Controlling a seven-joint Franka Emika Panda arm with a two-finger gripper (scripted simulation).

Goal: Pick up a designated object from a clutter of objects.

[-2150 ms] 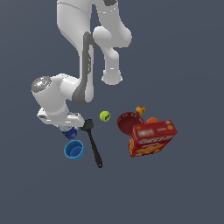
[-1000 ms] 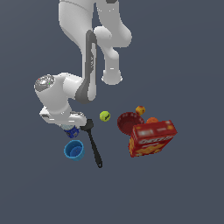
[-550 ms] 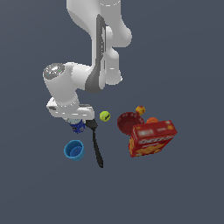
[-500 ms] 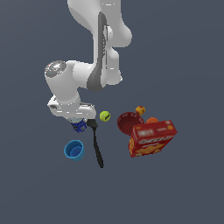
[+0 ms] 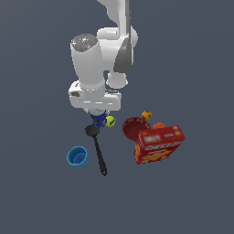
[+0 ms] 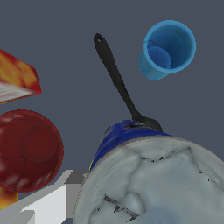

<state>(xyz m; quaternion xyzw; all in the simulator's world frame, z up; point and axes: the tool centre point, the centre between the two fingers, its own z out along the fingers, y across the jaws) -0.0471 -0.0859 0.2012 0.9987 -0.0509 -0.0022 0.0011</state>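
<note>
In the exterior view, my white arm hangs over the clutter with the wrist pointing straight down. My gripper (image 5: 97, 113) is mostly hidden beneath the white hand housing. The small cylindrical can with the dark blue label and silvery-grey top (image 5: 98, 119) peeks out just below that housing, beside the yellow-green ball (image 5: 110, 121) and above the head of the black plastic spatula (image 5: 96, 147). It looks to be off the floor, though I cannot be sure from this angle. The light-blue open cup (image 5: 77, 156) sits apart toward the exterior view's left; the dark red bowl (image 5: 135, 127), the small cube (image 5: 146, 115), the orange (image 5: 159, 125) and the red cracker box (image 5: 159, 144) cluster toward the exterior view's right.

In the wrist view, the can's grey top (image 6: 153, 183) fills the frame right under the camera, so I judge it sits between my fingers, yet only one of the fingers is in sight and I cannot tell how tightly they close.

The risk: a shallow or off-centre hold on a smooth round can could let it slip and drop onto the spatula or knock the ball.
</note>
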